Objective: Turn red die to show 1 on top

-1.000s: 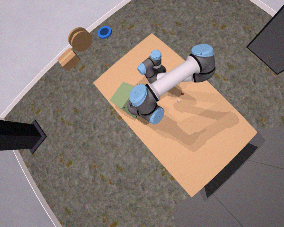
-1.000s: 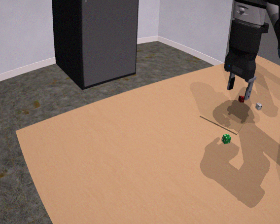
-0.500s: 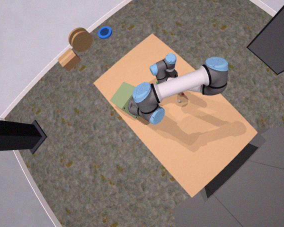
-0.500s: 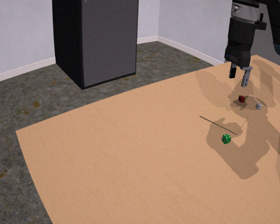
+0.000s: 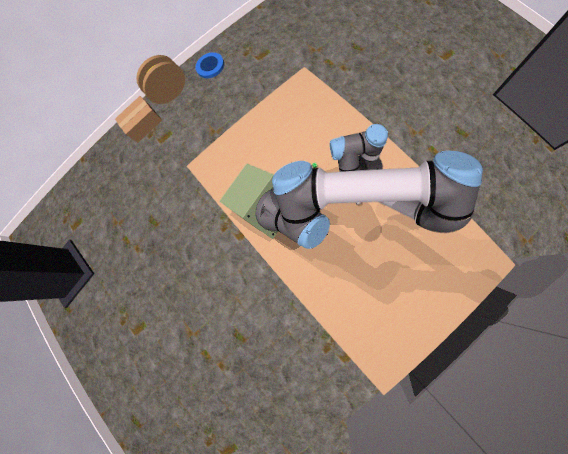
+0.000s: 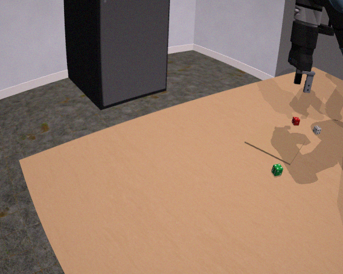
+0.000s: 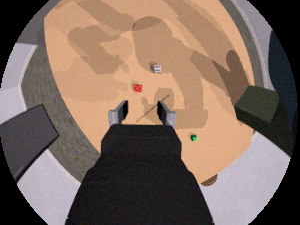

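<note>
The red die (image 6: pixel 296 121) (image 7: pixel 137 87) lies flat on the tan table; its top face is too small to read. The mat is the same tan as the table and shows only as a thin dark edge line (image 6: pixel 267 153) with one corner near the green die. The red die seems to lie inside that outline, but the far edges are lost in shadow. A white die (image 6: pixel 317 130) (image 7: pixel 157 68) lies just right of the red one. A green die (image 6: pixel 277 169) (image 7: pixel 193 137) lies outside the mat's near corner. My gripper (image 6: pixel 303 82) (image 7: pixel 142 106) is open and empty, hanging high above and behind the red die.
In the top view the arm (image 5: pixel 372 185) covers the red die. A green base plate (image 5: pixel 242 192) sits at the table's edge. A dark cabinet (image 6: pixel 119 51) stands on the floor beyond the table. A brown box (image 5: pixel 138 119), a wooden disc (image 5: pixel 161 79) and a blue ring (image 5: pixel 209 64) lie on the floor.
</note>
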You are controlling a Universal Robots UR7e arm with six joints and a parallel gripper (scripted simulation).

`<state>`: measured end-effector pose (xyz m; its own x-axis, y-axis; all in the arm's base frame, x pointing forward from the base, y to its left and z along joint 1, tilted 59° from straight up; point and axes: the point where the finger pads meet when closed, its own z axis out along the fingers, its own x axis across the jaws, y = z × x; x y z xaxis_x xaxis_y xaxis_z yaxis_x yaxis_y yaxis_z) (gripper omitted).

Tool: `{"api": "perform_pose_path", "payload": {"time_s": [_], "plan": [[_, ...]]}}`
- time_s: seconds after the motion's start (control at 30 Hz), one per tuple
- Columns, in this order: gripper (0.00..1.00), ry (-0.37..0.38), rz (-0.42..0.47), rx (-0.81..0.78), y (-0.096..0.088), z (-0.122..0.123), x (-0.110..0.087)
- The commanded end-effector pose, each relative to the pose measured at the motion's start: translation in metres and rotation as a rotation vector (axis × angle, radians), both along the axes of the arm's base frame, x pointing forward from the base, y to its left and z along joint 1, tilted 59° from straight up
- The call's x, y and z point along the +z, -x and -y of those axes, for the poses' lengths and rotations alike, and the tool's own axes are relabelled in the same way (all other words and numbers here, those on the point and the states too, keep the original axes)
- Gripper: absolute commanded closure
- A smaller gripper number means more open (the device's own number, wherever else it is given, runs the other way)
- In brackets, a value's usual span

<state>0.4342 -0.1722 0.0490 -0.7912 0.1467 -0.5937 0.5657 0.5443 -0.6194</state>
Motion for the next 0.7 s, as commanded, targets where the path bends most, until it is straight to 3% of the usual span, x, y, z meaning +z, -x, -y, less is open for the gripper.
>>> {"api": "perform_pose_path", "payload": {"time_s": [0.0,0.67], "plan": [[0.0,-0.011,0.039,-0.024,-0.0009,0.0124,0.0208],[0.0,-0.011,0.046,-0.028,-0.0007,0.0145,0.0244]]}}
